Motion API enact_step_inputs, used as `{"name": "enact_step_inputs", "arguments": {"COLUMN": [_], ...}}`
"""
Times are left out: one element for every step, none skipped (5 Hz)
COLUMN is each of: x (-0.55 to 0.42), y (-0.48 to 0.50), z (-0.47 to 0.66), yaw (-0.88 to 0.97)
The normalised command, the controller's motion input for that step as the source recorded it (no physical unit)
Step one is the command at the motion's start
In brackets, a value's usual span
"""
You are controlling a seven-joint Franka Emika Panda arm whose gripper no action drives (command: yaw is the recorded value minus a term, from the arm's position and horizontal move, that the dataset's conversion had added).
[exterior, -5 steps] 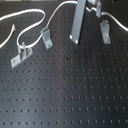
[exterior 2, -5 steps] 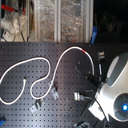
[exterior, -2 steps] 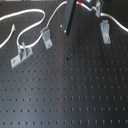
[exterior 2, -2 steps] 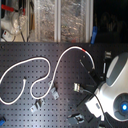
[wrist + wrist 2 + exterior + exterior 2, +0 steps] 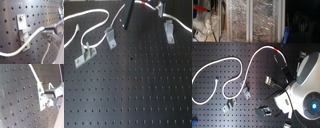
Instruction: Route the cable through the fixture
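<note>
Black perforated breadboard (image 5: 139, 95) is filling both exterior views, its grid of small holes glinting, and in the second exterior view shelving with clear plastic bins (image 5: 252, 20) is standing behind its far edge. The cable (image 5: 239, 65) is snaking in white loops across the board's half toward the second exterior view's left, its red-orange band (image 5: 275, 49) lying near the far edge beside the arm (image 5: 309, 87). In the first exterior view the gripper (image 5: 144, 6) is hanging over the far edge with the cable pinched between narrow fingers; the first wrist view is showing the cord running from the fingertips (image 5: 53, 28) across the fork of the fixture (image 5: 23, 31), touching it. That light-grey clip is standing in the first exterior view (image 5: 169, 31) near the far edge on the first exterior view's right, well apart from a darker clip (image 5: 109, 36) and a long bracket (image 5: 85, 55). Compared with a second ago, the gripper is sitting slightly farther toward the first exterior view's left, the red band trailing with it.
</note>
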Motion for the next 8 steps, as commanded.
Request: {"name": "enact_step_inputs", "arguments": {"x": [0.001, 0.002, -0.028, -0.017, 0.003, 0.003, 0.004, 0.003], "y": [0.001, 0.000, 0.087, 0.069, 0.002, 0.001, 0.000, 0.000], "z": [0.20, 0.21, 0.00, 0.10, 0.26, 0.26, 0.25, 0.25], "yaw": [1.00, 1.00, 0.17, 0.00, 1.00, 1.00, 1.00, 1.00]}}
